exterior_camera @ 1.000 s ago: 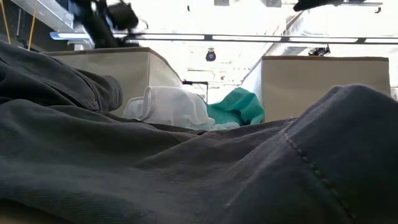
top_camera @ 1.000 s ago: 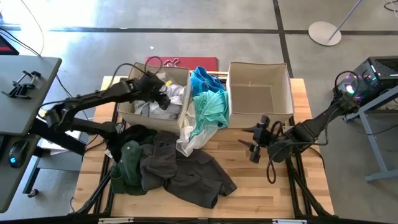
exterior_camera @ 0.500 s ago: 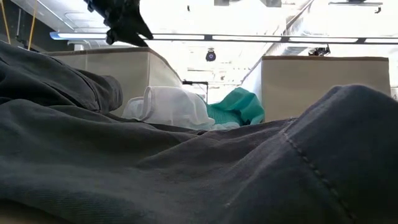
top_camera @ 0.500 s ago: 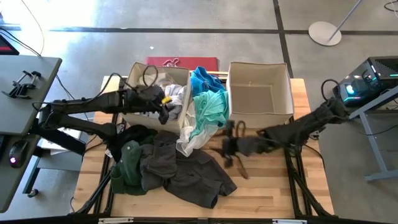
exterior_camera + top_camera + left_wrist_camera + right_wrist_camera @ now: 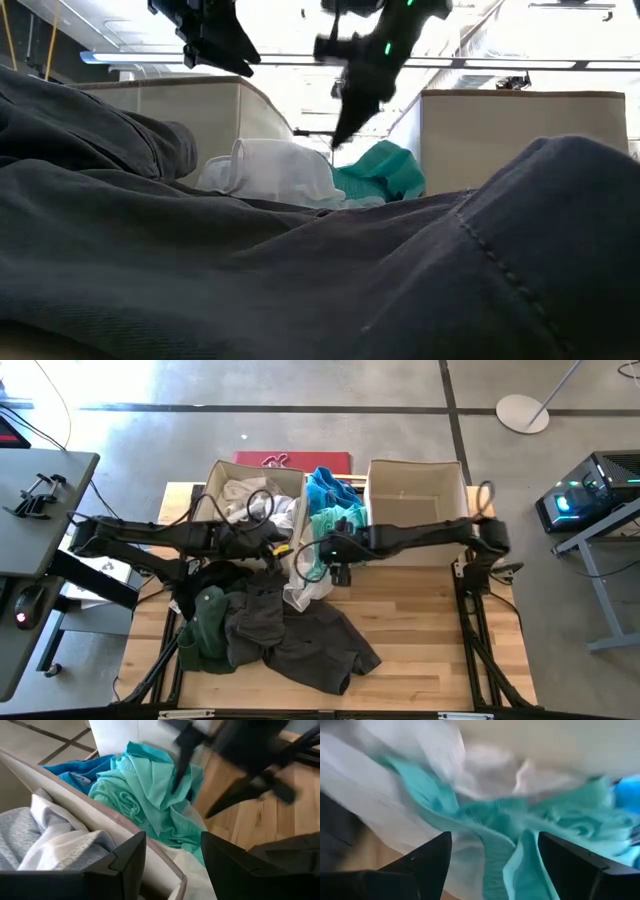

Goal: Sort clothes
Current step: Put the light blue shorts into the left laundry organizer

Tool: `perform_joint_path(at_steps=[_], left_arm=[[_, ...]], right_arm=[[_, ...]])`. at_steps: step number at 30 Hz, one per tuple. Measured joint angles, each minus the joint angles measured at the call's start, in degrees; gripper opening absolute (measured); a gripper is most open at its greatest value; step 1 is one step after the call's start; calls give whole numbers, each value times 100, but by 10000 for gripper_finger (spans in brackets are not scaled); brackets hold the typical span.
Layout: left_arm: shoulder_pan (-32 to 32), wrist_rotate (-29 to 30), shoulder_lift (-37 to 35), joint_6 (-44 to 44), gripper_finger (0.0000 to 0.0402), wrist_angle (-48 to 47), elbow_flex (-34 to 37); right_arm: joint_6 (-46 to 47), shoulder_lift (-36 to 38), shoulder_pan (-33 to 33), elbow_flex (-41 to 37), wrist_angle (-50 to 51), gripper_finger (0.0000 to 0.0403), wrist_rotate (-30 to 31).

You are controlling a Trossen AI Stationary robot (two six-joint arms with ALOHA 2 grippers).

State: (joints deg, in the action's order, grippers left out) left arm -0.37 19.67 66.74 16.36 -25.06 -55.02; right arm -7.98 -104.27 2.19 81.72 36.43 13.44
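The right end effector (image 5: 334, 552) hangs over the teal garment (image 5: 335, 530) between the two bins, fingers spread wide, holding nothing. Its wrist view alone shows the teal folds (image 5: 520, 835) close up between those fingers, over white cloth (image 5: 385, 785). The left end effector (image 5: 262, 540), open and empty, sits above the left bin (image 5: 213, 485) rim. Dark clothes (image 5: 290, 635) lie heaped on the counter (image 5: 420, 650).

Free room: bare tabletop (image 5: 420, 630) right of the charcoal garment (image 5: 300, 635), and the empty right bin (image 5: 415, 510). Obstacles: the left bin (image 5: 250, 510) full of pale clothes, teal garment (image 5: 335, 535) filling the gap between bins, right gripper (image 5: 335, 550) open just above it.
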Motion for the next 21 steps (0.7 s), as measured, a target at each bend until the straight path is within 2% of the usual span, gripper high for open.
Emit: perform_joint_path(at_steps=[4, 8, 11, 14, 18, 19, 21], left_arm=[[-21, 8, 112, 0, 179, 11, 0], [-19, 10, 174, -1, 179, 15, 0], [-19, 10, 181, -2, 179, 20, 0], [-19, 68, 180, -126, 179, 252, 0], [-181, 361, 177, -951, 179, 1262, 0], [-253, 397, 177, -1247, 179, 1562, 0], [-406, 453, 177, -1843, 179, 2131, 0]], right_arm=[[-748, -618, 182, 68, 304, 280, -9], [-1308, -1099, 234, 71, 416, 249, -189], [-1352, -1327, 243, 71, 586, 201, -704], [-1352, -1380, 198, 73, 648, 130, -1174], [-1350, -1209, -2, 71, 675, 26, -1192], [-1326, -1096, -56, 71, 699, 14, -1174], [-1169, -840, -193, 71, 768, 16, -1034]])
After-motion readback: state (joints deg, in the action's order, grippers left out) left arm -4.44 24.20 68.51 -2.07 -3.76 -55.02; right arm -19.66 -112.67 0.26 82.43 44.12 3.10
